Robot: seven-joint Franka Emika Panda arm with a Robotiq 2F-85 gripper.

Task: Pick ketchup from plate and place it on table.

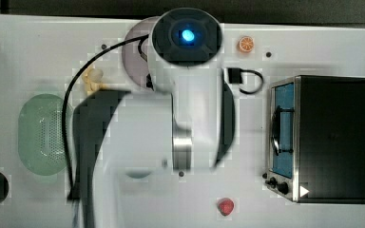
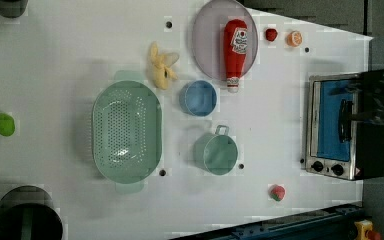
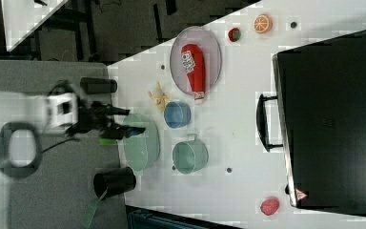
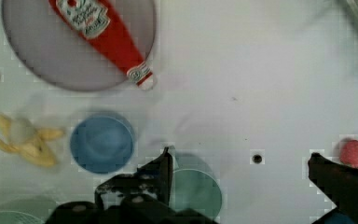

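Note:
The ketchup (image 2: 235,45) is a slim red bottle with a white label, lying on the pale mauve plate (image 2: 207,50) with its pale cap over the rim. In the wrist view the ketchup (image 4: 105,35) lies across the plate (image 4: 46,60), far from my gripper (image 4: 240,158). The gripper hangs high over the white table (image 4: 261,70), open, nothing between its dark fingers (image 4: 165,163). The right view shows the gripper (image 3: 129,120) away from the ketchup (image 3: 194,64) and plate (image 3: 178,59). In the top view the arm covers most of the plate (image 1: 132,52).
A blue bowl (image 2: 198,98), a teal mug (image 2: 216,152), a peeled banana (image 2: 161,67) and a green perforated basket (image 2: 126,131) lie near the plate. A toaster oven (image 2: 337,125) stands at the left view's right. A strawberry (image 2: 271,34) and an orange slice (image 2: 294,38) sit beside the plate.

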